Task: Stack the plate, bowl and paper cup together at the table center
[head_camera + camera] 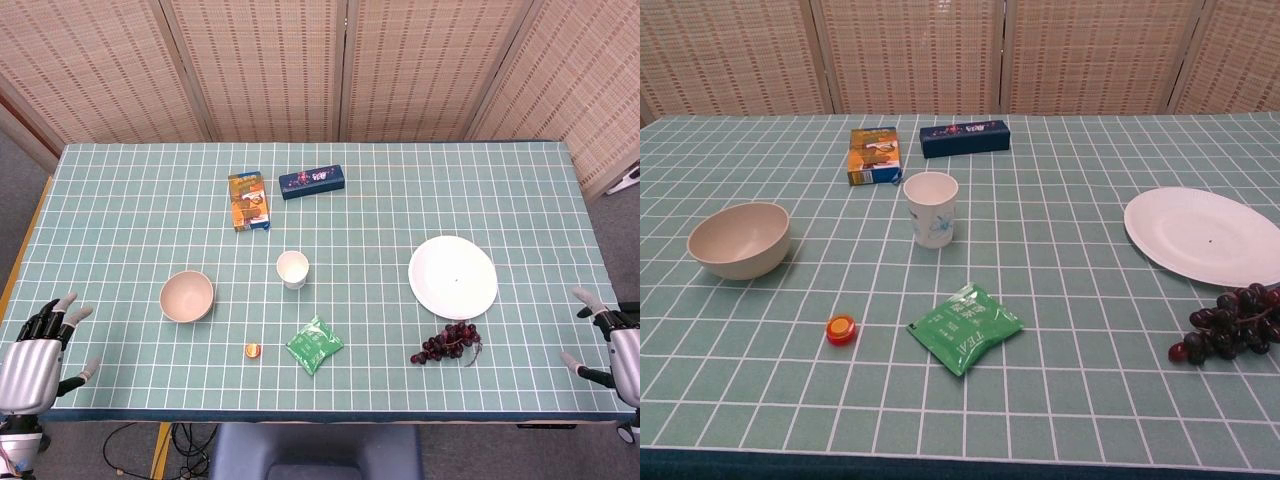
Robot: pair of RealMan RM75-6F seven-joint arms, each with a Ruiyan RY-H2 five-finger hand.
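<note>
While you look down from the head camera, your left hand (35,355) rests at the near left corner of the green gridded table (120,190), its fingers (62,310) spread apart and holding nothing. Your right hand (610,350) sits at the near right edge, fingers likewise apart and empty. Both hands are well apart from every object, and neither shows in the chest view. Close to the middle of the table stands the white paper cup with a blue pattern (932,208), upright with its mouth open. To its left, toward your left hand, sits the beige round bowl (740,238), also upright. To the cup's right, toward your right hand, the white round paper plate (1200,235) lies flat. Just beside the plate's near edge lies a bunch of dark purple grapes (1230,325). Near the front, between bowl and grapes, lie a small red and yellow bottle cap (841,328) and a green foil tea packet (965,327). Beyond the cup, an orange rectangular box (874,155) and a dark blue long box (964,138) lie near each other. Woven bamboo screens (320,60) stand behind the table.
</note>
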